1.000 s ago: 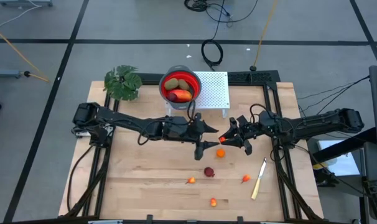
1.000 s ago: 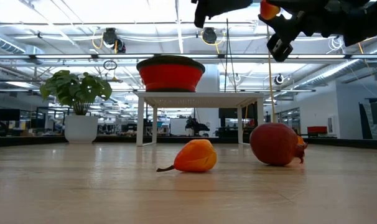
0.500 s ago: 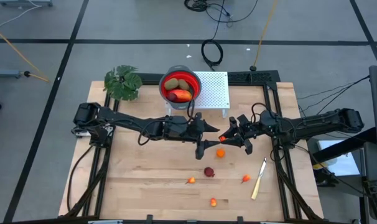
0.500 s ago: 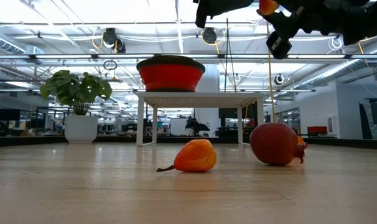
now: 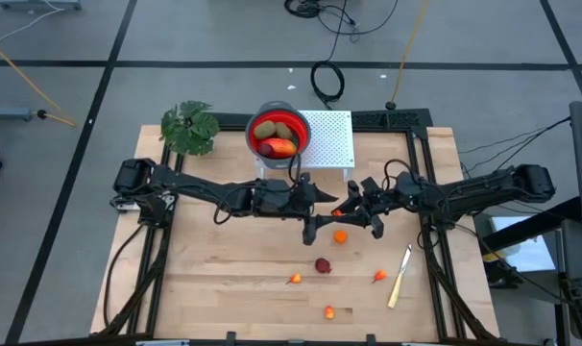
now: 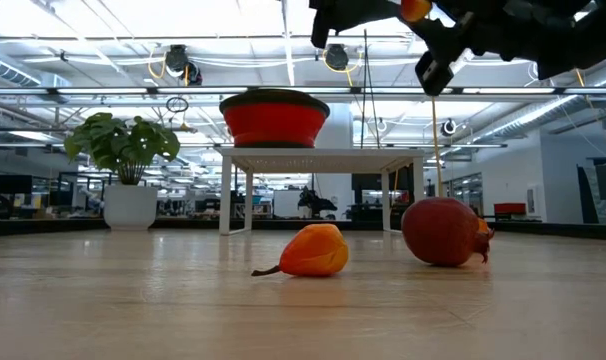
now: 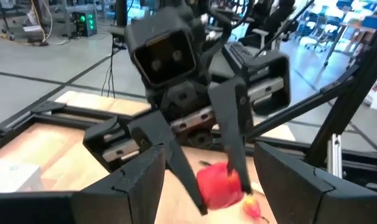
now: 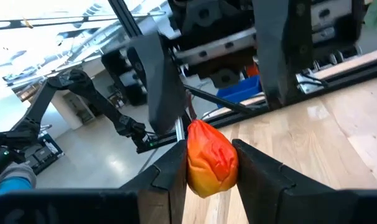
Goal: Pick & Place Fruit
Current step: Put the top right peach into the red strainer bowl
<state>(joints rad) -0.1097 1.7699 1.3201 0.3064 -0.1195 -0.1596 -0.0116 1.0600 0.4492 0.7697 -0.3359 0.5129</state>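
free: bare table point(image 5: 205, 279) front-left | blocked: left gripper point(image 5: 315, 212) faces right gripper point(image 5: 355, 209) mid-table | back: bowl point(image 5: 276, 134) on white stand point(image 5: 329, 139), plant point(image 5: 189, 127)

From above, you see both arms meeting mid-surface point(image 5: 214, 288). The right tool point(image 5: 343, 210) grips a small red-orange fruit point(image 5: 338, 212); the left tool point(image 5: 310, 213) faces it, fingers spread. A red bowl point(image 5: 296, 130) holds fruit beside a leafy plant point(image 5: 189, 128).

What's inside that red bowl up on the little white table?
The round red bowl on the white perforated stand holds two olive-brown oval fruits and a longer red-orange piece. Anything lying beneath those is covered, so I cannot tell.
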